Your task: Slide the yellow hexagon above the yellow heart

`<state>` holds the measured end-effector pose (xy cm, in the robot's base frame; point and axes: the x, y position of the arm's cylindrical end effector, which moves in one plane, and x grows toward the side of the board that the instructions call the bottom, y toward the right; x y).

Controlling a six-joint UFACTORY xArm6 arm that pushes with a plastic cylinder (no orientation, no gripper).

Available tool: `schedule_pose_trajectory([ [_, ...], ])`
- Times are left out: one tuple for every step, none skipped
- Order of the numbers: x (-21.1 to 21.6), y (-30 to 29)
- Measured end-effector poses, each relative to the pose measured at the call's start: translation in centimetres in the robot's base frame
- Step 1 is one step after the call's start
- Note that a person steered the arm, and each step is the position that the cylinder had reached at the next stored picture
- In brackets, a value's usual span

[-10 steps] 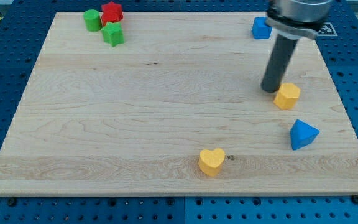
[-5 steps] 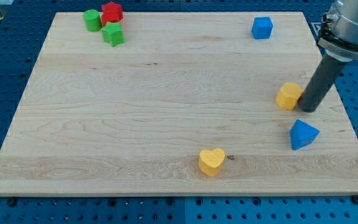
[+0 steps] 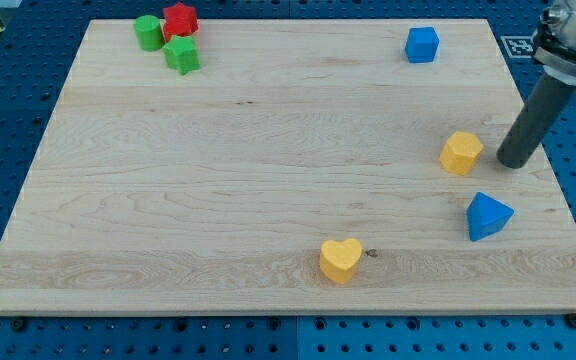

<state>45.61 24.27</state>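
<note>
The yellow hexagon sits on the bench, up and to the right of the yellow heart; my tip is just right of the hexagon, not touching; this tool is a plain rod with no jaws; a blue triangle lies below the hexagon.

my tip sits just right of yellow hexagon, small gap btwn. open wood runs down-left to yellow heart; blue triangle crowds the lower right.
</note>
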Motion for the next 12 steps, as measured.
schedule_pose_trajectory([
  [-1.1, -2.8],
  [-1.9, -5.6],
  [0.8, -7.1],
  [1.2, -9.2],
  [1.1, -12.2],
  [-0.5, -14.5],
  [-2.2, -16.6],
  [-1.8, -18.3],
  [0.9, -18.4],
  [1.0, -18.4],
  [0.5, -16.9],
  [1.0, -16.7],
])
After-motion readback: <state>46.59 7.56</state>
